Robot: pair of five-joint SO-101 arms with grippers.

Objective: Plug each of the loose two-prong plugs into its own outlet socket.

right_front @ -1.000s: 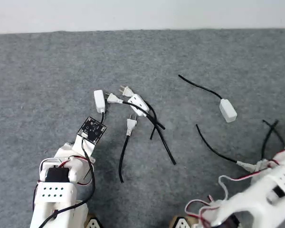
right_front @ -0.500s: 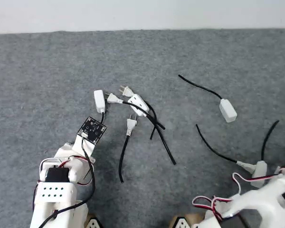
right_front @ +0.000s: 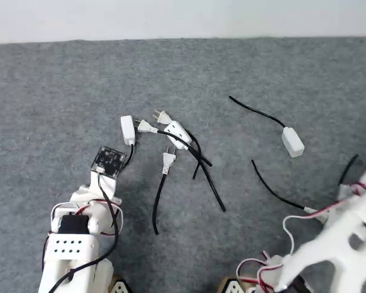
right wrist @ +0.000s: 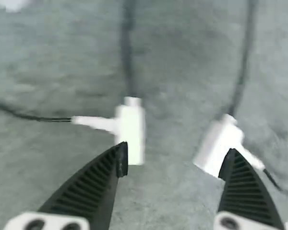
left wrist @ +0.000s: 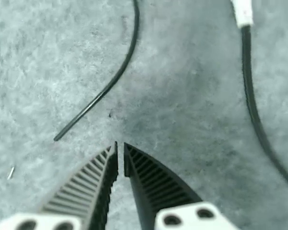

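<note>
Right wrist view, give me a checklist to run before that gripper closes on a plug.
1. Right gripper open: ok.
2. Something between its jaws: not ok. Only bare carpet is there, with the upright white piece beside one jaw and the tilted white piece beside the other.
3. Which piece is a plug: cannot tell.
4. Left gripper out of the way: ok, shut over bare carpet.
5. Middle loose plug lying free: ok.

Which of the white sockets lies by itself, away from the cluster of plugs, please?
The right-hand socket, alone at the end of one black cord. The left socket and middle socket sit among the plugs.
</note>
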